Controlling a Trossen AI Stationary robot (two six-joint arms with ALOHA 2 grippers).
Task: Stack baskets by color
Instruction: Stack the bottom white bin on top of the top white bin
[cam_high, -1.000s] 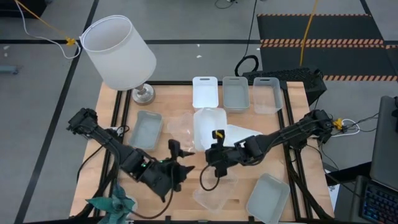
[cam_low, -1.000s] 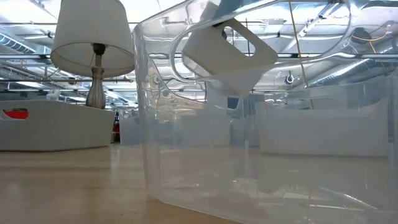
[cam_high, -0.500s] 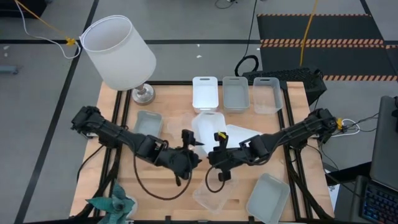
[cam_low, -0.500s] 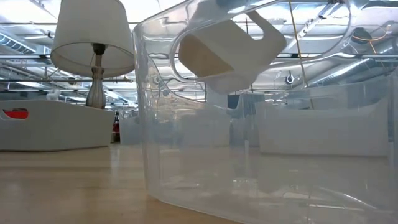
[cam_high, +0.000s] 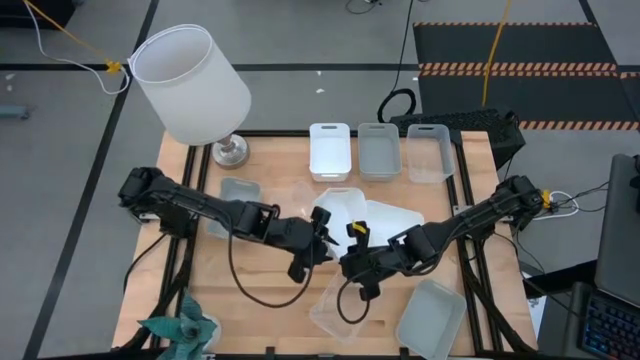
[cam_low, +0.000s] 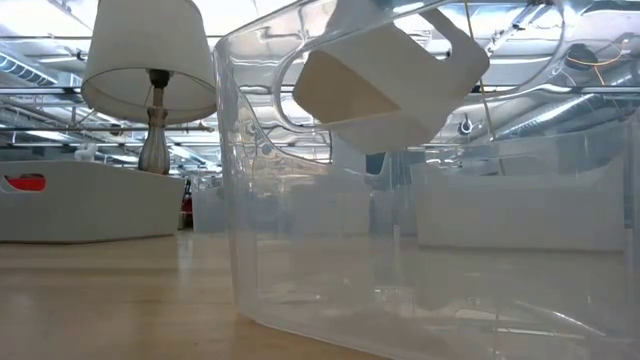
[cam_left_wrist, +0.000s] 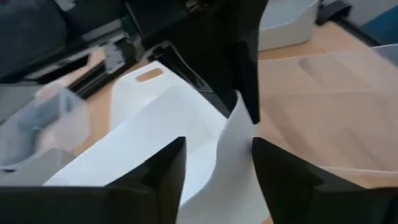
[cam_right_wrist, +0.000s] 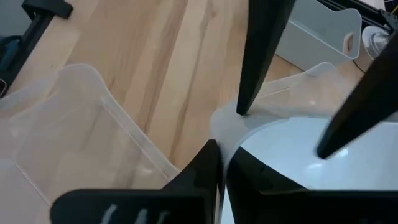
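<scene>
A white basket (cam_high: 340, 208) hangs tilted above the table's middle, and shows in the low view (cam_low: 390, 85) through a clear basket (cam_low: 400, 250) that stands close to that camera. My right gripper (cam_right_wrist: 219, 149) is shut on its rim. My left gripper (cam_left_wrist: 217, 146) is open. It reaches in from the table's left, one finger on either side of the same basket's wall (cam_left_wrist: 233, 149), close to my right gripper's fingers. A second white basket (cam_high: 395, 215) lies on the table just right of the lifted one. My right gripper pinches the white basket's rim (cam_right_wrist: 229, 127) at a rounded corner between its two fingers. It comes from the table's near right, slanting down. The basket is lifted clear of the table and tilted. My left gripper straddles the same wall; whether its fingers (cam_right_wrist: 249, 93) touch it, I cannot tell.
A white (cam_high: 330, 150), a grey (cam_high: 380, 152) and a clear basket (cam_high: 428, 152) stand in a row at the far edge. A grey basket (cam_high: 235, 195) lies left, a clear one (cam_high: 340, 308) and a grey one (cam_high: 430, 318) near the front. A lamp (cam_high: 195, 80) stands far left.
My left gripper has swung from the near left toward the table's right and far side, up to the white basket, and its fingers now stand astride the basket's wall. The white basket has tipped further and shifted slightly with my right gripper, which drifted toward the near edge.
</scene>
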